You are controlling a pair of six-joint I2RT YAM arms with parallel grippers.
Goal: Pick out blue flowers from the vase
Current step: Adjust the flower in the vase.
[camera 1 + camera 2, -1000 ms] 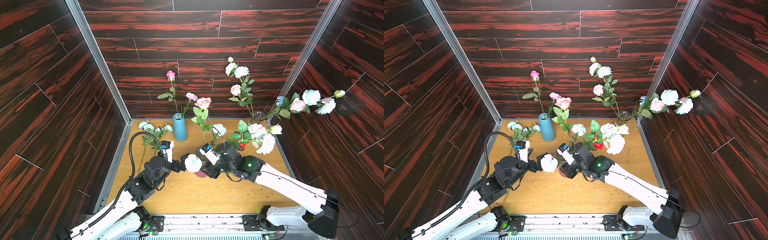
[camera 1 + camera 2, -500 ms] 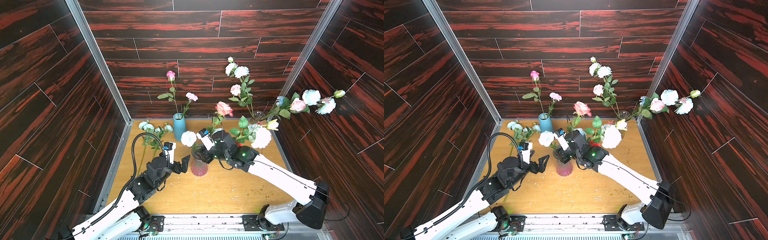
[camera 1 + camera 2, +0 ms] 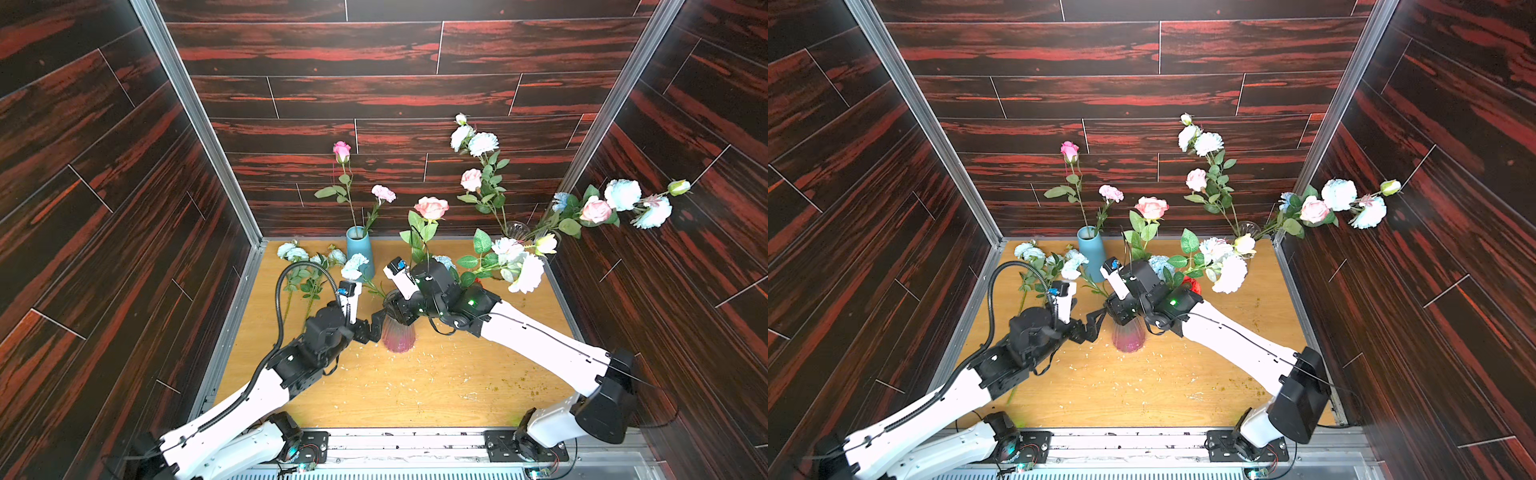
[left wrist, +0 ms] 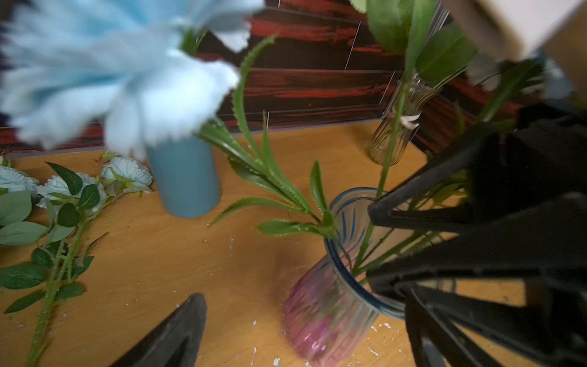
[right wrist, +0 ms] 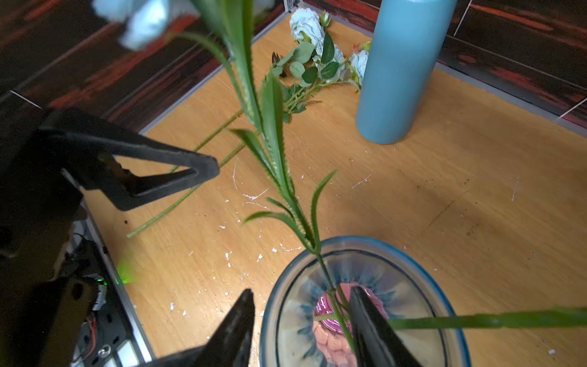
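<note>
Gaping left pincer: released wide, beside pink vase
Right pincer: parted astride vase rim, one finger inside, clasping nothing
Blue flowers: one leaning from pink vase, other blooms lying on desk near teal vase

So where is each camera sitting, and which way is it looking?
Both top views: high above the arm bases, looking down toward the back wall; both arms show, the left gripper and right gripper meeting at the pink glass vase.
Left wrist: on the left arm, looking at the vase from its side; both of its own fingers show.
Right wrist: on the right arm, looking down into the vase mouth; its fingers straddle the rim.
Shared: both wrist views show the blue vase and blue flowers lying on the table.
</note>
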